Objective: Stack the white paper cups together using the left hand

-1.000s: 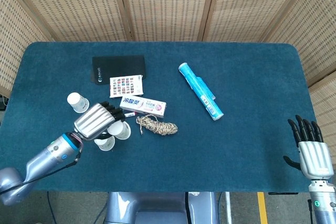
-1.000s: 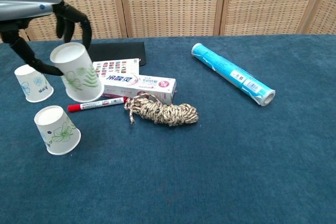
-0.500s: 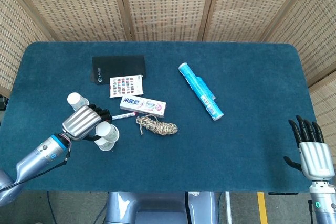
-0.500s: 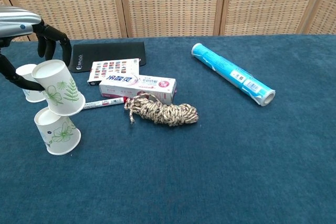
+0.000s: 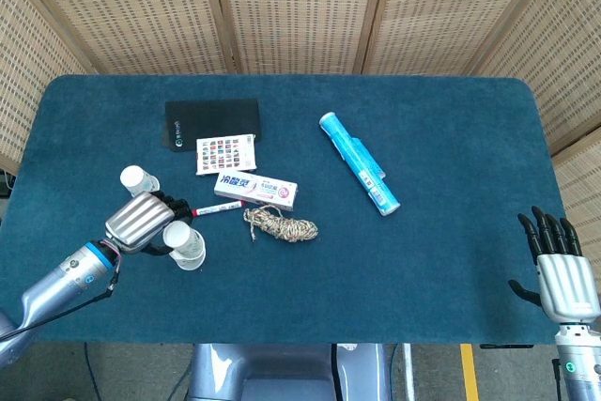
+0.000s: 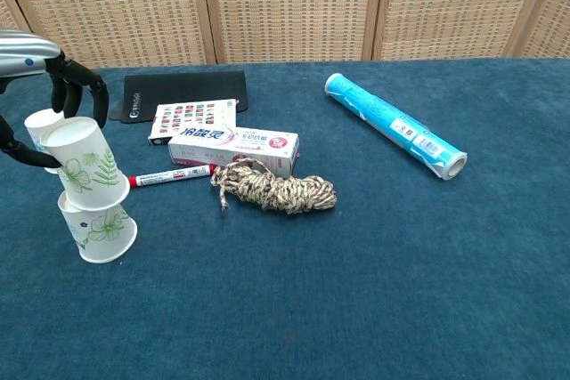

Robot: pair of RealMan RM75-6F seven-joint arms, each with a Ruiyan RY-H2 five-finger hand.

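Observation:
My left hand holds a white paper cup with a green leaf print, upside down and right above a second cup that stands on the table; whether the two touch I cannot tell. A third cup stands behind the hand, partly hidden in the chest view. My right hand hangs open at the table's front right corner, holding nothing.
Just right of the cups lie a red marker, a toothpaste box, a coil of rope, a card box and a black pad. A blue roll lies at centre right on the blue table.
My left hand has carried the held cup left and down, from beside the toothpaste box to right over the standing cup. The right hand has stayed put.

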